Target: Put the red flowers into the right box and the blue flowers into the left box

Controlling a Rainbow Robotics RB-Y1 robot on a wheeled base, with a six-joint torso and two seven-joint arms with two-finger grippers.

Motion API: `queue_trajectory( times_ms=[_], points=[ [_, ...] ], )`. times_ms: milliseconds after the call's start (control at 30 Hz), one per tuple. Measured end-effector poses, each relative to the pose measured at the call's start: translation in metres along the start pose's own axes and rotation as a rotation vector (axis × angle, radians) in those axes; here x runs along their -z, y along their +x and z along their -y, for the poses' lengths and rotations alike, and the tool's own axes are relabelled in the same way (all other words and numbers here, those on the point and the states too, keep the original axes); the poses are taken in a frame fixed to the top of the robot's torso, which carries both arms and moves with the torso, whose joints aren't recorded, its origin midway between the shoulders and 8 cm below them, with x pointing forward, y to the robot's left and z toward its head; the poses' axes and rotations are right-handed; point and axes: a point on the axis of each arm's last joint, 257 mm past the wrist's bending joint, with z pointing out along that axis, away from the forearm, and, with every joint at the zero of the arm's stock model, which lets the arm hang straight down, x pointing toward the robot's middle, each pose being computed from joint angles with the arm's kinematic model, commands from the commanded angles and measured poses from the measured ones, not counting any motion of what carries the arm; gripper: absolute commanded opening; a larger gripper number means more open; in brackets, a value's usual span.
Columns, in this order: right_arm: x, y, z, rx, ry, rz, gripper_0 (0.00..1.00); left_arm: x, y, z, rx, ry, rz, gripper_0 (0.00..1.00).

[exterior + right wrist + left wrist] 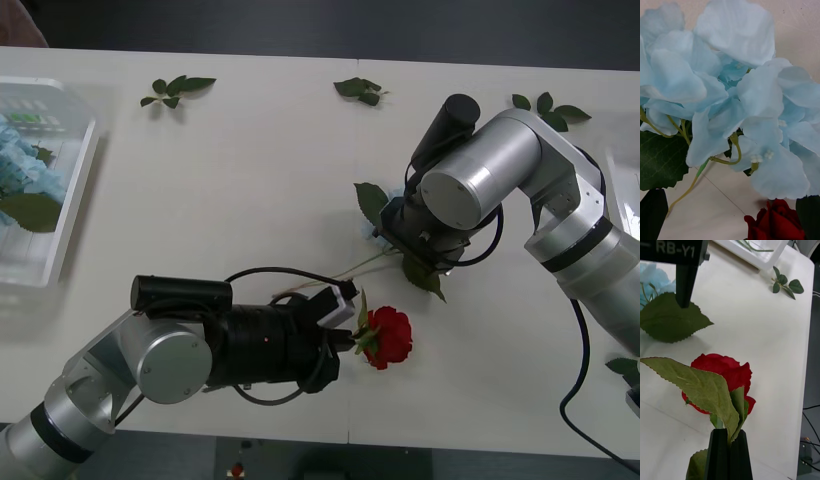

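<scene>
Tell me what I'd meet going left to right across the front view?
Translucent slotted plastic tray holding pale-blue flowers → left gripper, shut on the stem of a deep-red rose → right gripper over a pale-blue flower cluster → plain white tray's rim.

White table point(250, 160): left box point(70, 215), leaf sprigs point(175, 90), blue flower point(730, 86).

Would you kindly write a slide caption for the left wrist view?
Left gripper shut on the red rose stem, blue flower beyond.
</scene>
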Motion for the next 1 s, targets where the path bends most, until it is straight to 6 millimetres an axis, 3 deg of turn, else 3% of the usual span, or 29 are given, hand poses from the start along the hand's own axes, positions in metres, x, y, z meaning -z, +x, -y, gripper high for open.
queue_trajectory(
  times_ms=[200,267,333,433,500,700,1000],
  points=[
    [0.004,-0.009,0.003,-0.006,-0.002,0.007,1.0,0.013,-0.015,-0.02,-0.015,-0.045,0.03,0.0],
    [0.009,-0.015,0.002,-0.01,-0.012,0.004,1.0,0.02,-0.017,-0.027,-0.02,-0.059,0.032,0.04],
    [0.017,-0.023,0.004,-0.002,-0.012,0.001,1.0,0.029,-0.017,-0.033,-0.024,-0.072,0.033,0.37],
    [0.029,-0.037,0.008,0.067,-0.011,0.003,1.0,0.042,-0.015,-0.044,-0.03,-0.102,0.029,0.74],
    [0.037,-0.046,0.01,0.101,-0.017,0.004,1.0,0.05,-0.012,-0.052,-0.025,-0.124,0.028,0.87],
    [0.055,-0.064,0.02,0.158,-0.014,-0.001,1.0,0.063,-0.004,-0.063,0.021,-0.155,0.034,1.0],
    [0.081,-0.084,0.035,0.24,-0.028,-0.022,1.0,0.068,0.01,-0.068,0.022,-0.176,0.011,1.0]
  ],
)
